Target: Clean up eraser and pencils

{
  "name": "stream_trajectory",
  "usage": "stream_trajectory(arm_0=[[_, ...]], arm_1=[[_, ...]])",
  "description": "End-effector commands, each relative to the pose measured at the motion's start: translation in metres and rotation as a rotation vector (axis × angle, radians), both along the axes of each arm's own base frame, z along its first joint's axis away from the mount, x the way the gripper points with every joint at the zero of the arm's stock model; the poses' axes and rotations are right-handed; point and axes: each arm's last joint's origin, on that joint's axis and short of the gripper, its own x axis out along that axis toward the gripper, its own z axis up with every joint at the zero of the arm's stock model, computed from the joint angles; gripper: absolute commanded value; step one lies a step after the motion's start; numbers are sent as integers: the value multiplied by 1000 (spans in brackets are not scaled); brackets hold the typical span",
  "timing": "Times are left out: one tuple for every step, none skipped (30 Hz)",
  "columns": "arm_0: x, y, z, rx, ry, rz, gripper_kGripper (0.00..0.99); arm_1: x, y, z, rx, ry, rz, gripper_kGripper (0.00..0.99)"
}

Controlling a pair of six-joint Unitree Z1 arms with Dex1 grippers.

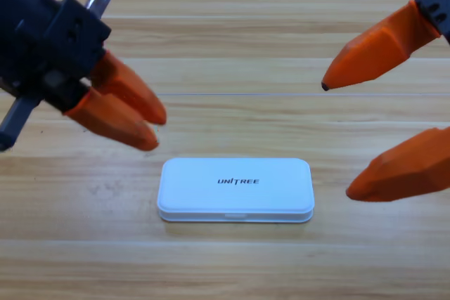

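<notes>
Black pincers (156, 128) (orange, tapered jaws).
</notes>
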Motion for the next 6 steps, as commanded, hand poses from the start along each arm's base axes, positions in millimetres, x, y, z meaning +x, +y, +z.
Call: stream_trajectory(arm_0=[[-5, -3, -12, 36, 26, -16, 990], [-5, -2, -11, 34, 25, -16, 990], [-5, -2, -12, 35, 24, -15, 990], [-5, -2, -11, 32, 21, -15, 990], [-5, -2, -10, 28, 21, -15, 990], [-5, -2, -10, 27, 24, -10, 990]], arm_1=[[9, 7, -12, -22, 39, -8, 990], [9, 7, -11, -21, 38, -8, 990], [9, 7, -11, -21, 38, -8, 990], [9, 7, -11, -21, 38, -8, 990], [9, 7, -11, -21, 38, -8, 990], [9, 7, -12, -22, 39, -8, 990]])
